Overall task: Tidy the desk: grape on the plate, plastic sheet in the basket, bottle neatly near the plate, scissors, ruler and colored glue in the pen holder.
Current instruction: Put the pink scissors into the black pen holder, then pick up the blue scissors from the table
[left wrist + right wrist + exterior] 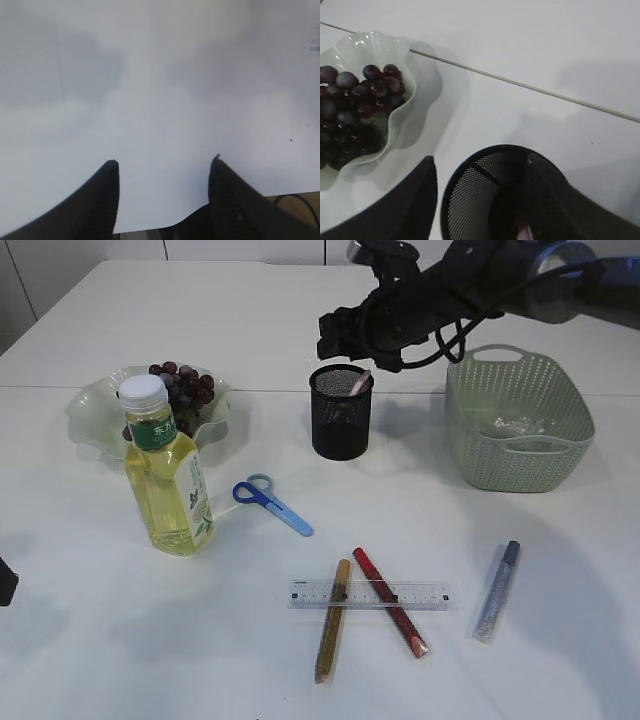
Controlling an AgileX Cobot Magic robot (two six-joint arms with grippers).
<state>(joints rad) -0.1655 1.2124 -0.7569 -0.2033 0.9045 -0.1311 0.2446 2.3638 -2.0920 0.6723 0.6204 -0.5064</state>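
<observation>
While the bottle (pixel 167 480) stands upright by the plate (pixel 95 410), its green label's print is too small to read. Ruler (pixel 369 594) lies flat left-right, black marks unreadable; gold glue (pixel 333 620) and red glue (pixel 390 602) cross it. Blue scissors (pixel 270 501) point lower right. Right gripper (pixel 477 200) spread wide over the pen holder (pixel 341 412), pink handle inside. Left gripper (pixel 164 200) wide, empty.

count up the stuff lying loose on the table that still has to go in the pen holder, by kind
scissors: 1, the blue pair
ruler: 1, clear
glue sticks: 3, gold, red, silver-blue
total: 5
A pink item already stands in the pen holder, so it is not counted.
</observation>
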